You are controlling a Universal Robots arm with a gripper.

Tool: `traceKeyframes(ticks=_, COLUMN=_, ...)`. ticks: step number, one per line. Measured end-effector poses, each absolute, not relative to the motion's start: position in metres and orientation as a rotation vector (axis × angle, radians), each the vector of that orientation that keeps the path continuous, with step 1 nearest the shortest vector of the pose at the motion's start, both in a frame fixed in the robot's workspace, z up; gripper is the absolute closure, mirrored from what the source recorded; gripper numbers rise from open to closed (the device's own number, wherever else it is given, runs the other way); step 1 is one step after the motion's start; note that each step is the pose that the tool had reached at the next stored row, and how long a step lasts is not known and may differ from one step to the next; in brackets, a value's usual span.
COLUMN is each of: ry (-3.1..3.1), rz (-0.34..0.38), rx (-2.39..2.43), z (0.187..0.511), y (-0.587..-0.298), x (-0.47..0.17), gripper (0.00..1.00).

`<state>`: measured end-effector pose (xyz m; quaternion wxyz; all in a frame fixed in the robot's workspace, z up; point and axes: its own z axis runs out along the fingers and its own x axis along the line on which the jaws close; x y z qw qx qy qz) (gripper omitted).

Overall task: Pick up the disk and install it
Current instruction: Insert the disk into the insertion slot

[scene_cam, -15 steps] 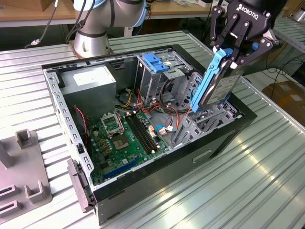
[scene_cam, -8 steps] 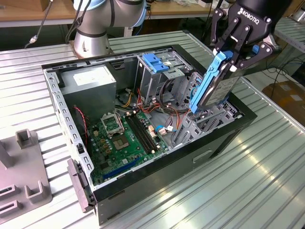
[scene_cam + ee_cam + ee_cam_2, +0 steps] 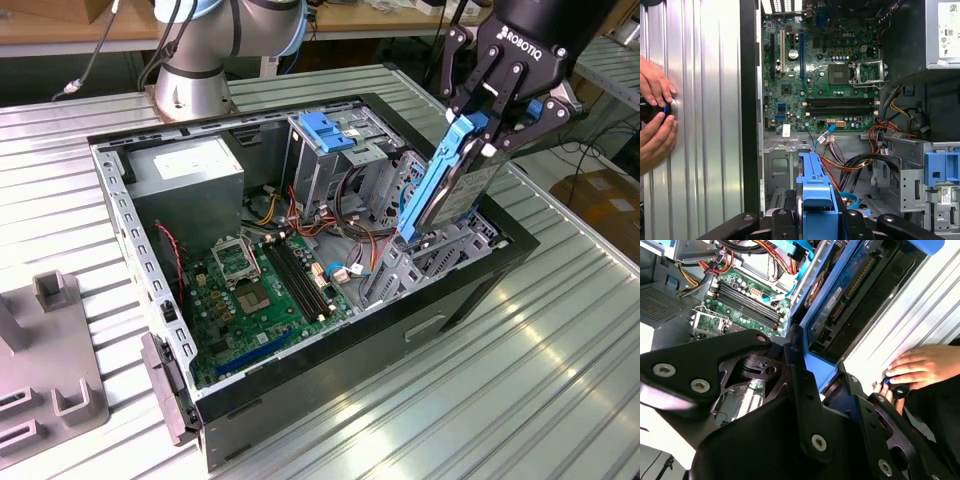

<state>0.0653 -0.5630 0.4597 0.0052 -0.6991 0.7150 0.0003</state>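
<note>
The tool [image 3: 488, 128] is clamping the upper end of the disk [image 3: 447, 190], with its fingers closed tight on the blue rails, so the drive is hanging right below it. In the exterior view the disk is pointing steeply downward. Its lower end is dipping inside the open PC case [image 3: 330, 350] at the corner toward the exterior view's right, just beside the cable bundle and well apart from the motherboard [image 3: 265, 285]. Can't tell if that lower end is touching the metal bay under it. The blue bracket [image 3: 325, 130] is sitting on the drive cage further back. In the first wrist view a person's 2 hands [image 3: 654, 86] are holding a small dark round object [image 3: 650, 109] on the ribbed tabletop [image 3: 705, 125], outside the case.
</note>
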Motion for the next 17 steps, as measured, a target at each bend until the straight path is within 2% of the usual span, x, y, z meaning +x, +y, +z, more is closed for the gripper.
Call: traceKeyframes(ticks=17, ry=2.239, rz=0.001, rx=-2.189, z=0.439, y=-0.566, x=0.067, gripper=0.63)
